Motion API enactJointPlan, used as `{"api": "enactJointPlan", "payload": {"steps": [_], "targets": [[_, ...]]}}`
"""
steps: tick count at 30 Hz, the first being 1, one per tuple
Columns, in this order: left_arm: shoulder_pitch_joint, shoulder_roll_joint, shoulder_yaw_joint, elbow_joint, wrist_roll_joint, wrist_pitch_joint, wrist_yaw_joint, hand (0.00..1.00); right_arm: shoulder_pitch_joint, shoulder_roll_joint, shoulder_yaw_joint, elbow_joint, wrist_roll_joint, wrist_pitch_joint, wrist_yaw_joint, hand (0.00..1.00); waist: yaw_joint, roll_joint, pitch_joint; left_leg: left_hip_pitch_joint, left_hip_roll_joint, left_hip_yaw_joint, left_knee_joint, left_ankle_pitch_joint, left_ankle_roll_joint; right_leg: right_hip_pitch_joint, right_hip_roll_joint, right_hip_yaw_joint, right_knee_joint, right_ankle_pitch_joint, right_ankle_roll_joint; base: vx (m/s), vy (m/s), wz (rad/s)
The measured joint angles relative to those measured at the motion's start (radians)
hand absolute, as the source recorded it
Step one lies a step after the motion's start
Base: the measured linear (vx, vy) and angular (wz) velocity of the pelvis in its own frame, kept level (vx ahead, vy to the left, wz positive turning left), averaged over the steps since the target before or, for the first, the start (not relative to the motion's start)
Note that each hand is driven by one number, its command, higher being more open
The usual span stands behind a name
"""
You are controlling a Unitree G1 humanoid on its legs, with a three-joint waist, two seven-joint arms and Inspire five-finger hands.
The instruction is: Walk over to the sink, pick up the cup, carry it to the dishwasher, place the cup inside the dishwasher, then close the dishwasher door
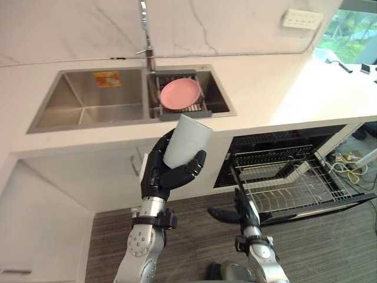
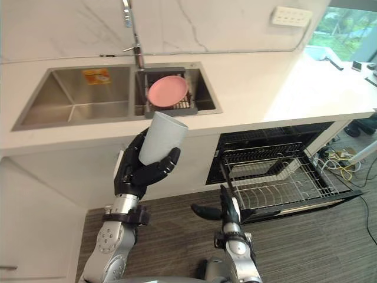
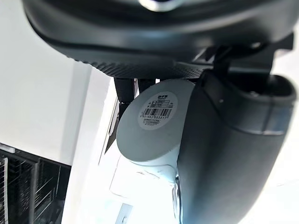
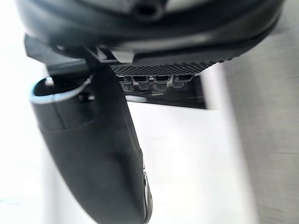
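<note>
Left robot hand (image 1: 160, 175) high, seemingly clenched

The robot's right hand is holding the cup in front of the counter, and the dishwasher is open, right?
No, the left hand holds the cup, as the left eye view shows. It is in front of the counter, and the dishwasher is open.

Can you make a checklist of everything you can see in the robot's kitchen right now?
Surface: white countertop with a two-basin steel sink.
Job's things: pale cup held up in front of the counter; dishwasher open, wire rack pulled out.
Clutter: pink plate on a dark drainer in the sink's right basin.
Robot hands: left robot hand shut on the cup; right robot hand open, low by the dishwasher.
Cables: loose cables on the floor right of the dishwasher.
Surroundings: faucet, wall socket, window.
</note>
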Motion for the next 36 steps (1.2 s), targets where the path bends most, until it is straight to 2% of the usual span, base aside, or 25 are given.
{"api": "enactJointPlan", "payload": {"steps": [2,4,6,8,9,10,11,13,15,16,17,18,20,22,24,30,33,36], "targets": [[-0.002,-0.028,-0.003,0.008,0.009,0.000,0.001,0.00,0.006,-0.022,-0.004,-0.079,-0.004,-0.008,-0.005,1.00,0.004,0.017,-0.003,0.009,0.014,-0.003,0.025,0.012,-0.010,0.032,0.028,0.023,-0.036,-0.001,-0.002,0.29,-0.080,-0.46],[-0.021,-0.037,-0.017,0.008,0.025,-0.001,0.001,0.00,0.011,-0.031,-0.029,-0.130,-0.009,-0.026,-0.018,1.00,-0.012,0.023,-0.003,0.020,0.021,-0.019,0.030,0.030,-0.013,0.057,0.045,0.023,-0.068,-0.003,0.000,0.24,-0.068,-0.13],[-0.040,-0.034,-0.026,0.010,0.025,-0.001,0.000,0.00,0.026,-0.028,-0.065,-0.176,-0.012,-0.027,-0.036,1.00,-0.020,0.026,0.001,0.017,0.038,-0.024,0.104,0.037,-0.025,0.111,0.065,0.027,-0.122,0.000,0.005,0.16,-0.018,-0.07],[-0.040,-0.034,-0.023,0.010,0.025,-0.001,0.004,0.00,0.076,-0.031,-0.082,-0.237,-0.012,-0.028,-0.038,1.00,-0.019,0.030,0.005,-0.008,0.054,-0.022,0.252,0.074,-0.086,0.179,0.069,0.045,-0.165,0.003,0.010,0.16,0.023,-0.26],[-0.040,-0.035,-0.010,0.009,0.025,-0.007,0.008,0.00,0.103,-0.035,-0.080,-0.289,-0.011,-0.028,-0.038,1.00,-0.012,0.028,0.011,-0.055,0.065,-0.028,0.391,0.106,-0.114,0.216,0.063,0.076,-0.198,0.008,0.015,0.14,0.050,-0.45],[-0.041,-0.035,-0.007,0.009,0.026,-0.011,0.012,0.00,0.106,-0.034,-0.080,-0.306,-0.011,-0.028,-0.038,1.00,-0.009,0.031,0.009,-0.075,0.064,-0.034,0.417,0.082,-0.118,0.222,0.061,0.091,-0.205,0.011,0.016,0.15,0.074,-0.52],[-0.047,-0.035,-0.005,0.008,0.026,-0.014,0.018,0.00,0.105,-0.032,-0.082,-0.328,-0.010,-0.029,-0.038,1.00,-0.011,0.037,0.008,-0.110,0.062,-0.048,0.428,0.039,-0.109,0.228,0.059,0.106,-0.218,0.012,0.019,0.08,0.054,-0.43],[-0.059,-0.033,-0.009,0.009,0.054,-0.014,0.028,0.00,0.105,-0.024,-0.079,-0.365,-0.002,-0.036,-0.037,1.00,-0.005,0.031,0.013,-0.178,0.032,-0.119,0.337,-0.027,-0.083,0.243,0.044,0.151,-0.227,0.020,0.030,0.10,0.121,-0.61],[-0.061,-0.031,-0.010,0.009,0.069,-0.014,0.031,0.00,0.106,-0.019,-0.078,-0.386,-0.001,-0.045,-0.032,1.00,0.006,0.031,0.013,-0.201,-0.001,-0.190,0.222,-0.020,-0.082,0.243,0.034,0.193,-0.227,0.024,0.041,0.07,0.188,-0.78],[-0.066,-0.033,-0.010,0.007,0.085,-0.015,0.042,0.00,0.105,-0.018,-0.077,-0.403,0.002,-0.053,-0.030,1.00,0.010,0.040,0.012,-0.202,-0.016,-0.264,0.073,0.058,-0.077,0.240,0.041,0.237,-0.220,0.022,0.064,0.07,0.235,-0.82],[-0.066,-0.031,-0.010,0.007,0.088,-0.015,0.046,0.00,0.108,-0.019,-0.075,-0.409,0.004,-0.054,-0.029,1.00,0.012,0.046,0.012,-0.187,-0.011,-0.260,0.056,0.125,-0.056,0.238,0.048,0.257,-0.217,0.019,0.073,0.08,0.260,-0.90],[-0.067,-0.017,-0.006,0.006,0.094,-0.016,0.051,0.00,0.118,-0.007,-0.070,-0.423,0.008,-0.055,-0.028,1.00,0.010,0.032,0.010,-0.157,-0.022,-0.230,0.035,0.128,-0.027,0.246,0.040,0.289,-0.223,0.020,0.082,0.07,0.195,-0.61],[-0.070,-0.003,0.004,0.001,0.100,-0.018,0.062,0.00,0.136,0.010,-0.047,-0.491,0.012,-0.057,-0.018,1.00,0.003,0.007,0.009,-0.142,-0.040,-0.177,-0.007,0.138,-0.007,0.235,0.021,0.336,-0.245,0.037,0.106,0.08,0.190,-0.62],[-0.068,0.010,0.003,0.001,0.101,-0.018,0.068,0.00,0.139,0.016,-0.027,-0.545,0.041,-0.064,0.001,1.00,0.004,0.002,0.006,-0.120,-0.053,-0.128,-0.040,0.146,0.006,0.222,0.010,0.384,-0.260,0.048,0.121,0.07,0.128,-0.65],[-0.066,0.010,0.000,-0.005,0.102,-0.017,0.068,0.00,0.139,0.018,-0.011,-0.584,0.065,-0.078,0.025,1.00,-0.001,0.000,0.005,-0.088,-0.066,-0.096,-0.073,0.148,0.009,0.228,0.003,0.420,-0.287,0.061,0.134,0.07,0.114,-0.58],[-0.060,0.010,0.034,-0.095,0.138,-0.019,0.070,0.00,0.132,0.018,0.000,-0.623,0.150,-0.090,0.066,1.00,-0.012,-0.002,0.004,-0.037,-0.068,-0.040,-0.133,0.140,0.021,0.224,0.026,0.537,-0.355,0.115,0.140,0.06,0.039,-0.68],[-0.067,0.009,0.051,-0.097,0.141,-0.019,0.071,0.00,0.132,0.009,-0.004,-0.623,0.178,-0.092,0.071,1.00,-0.027,-0.002,0.004,-0.026,-0.065,-0.026,-0.138,0.137,0.026,0.228,0.032,0.556,-0.371,0.129,0.140,-0.01,-0.002,-0.29],[-0.072,0.008,0.071,-0.096,0.161,-0.019,0.088,0.00,0.132,0.002,0.000,-0.623,0.207,-0.092,0.088,1.00,-0.027,-0.002,0.004,-0.018,-0.064,-0.023,-0.137,0.137,0.026,0.244,0.032,0.555,-0.399,0.148,0.140,-0.05,-0.017,-0.05]]}}
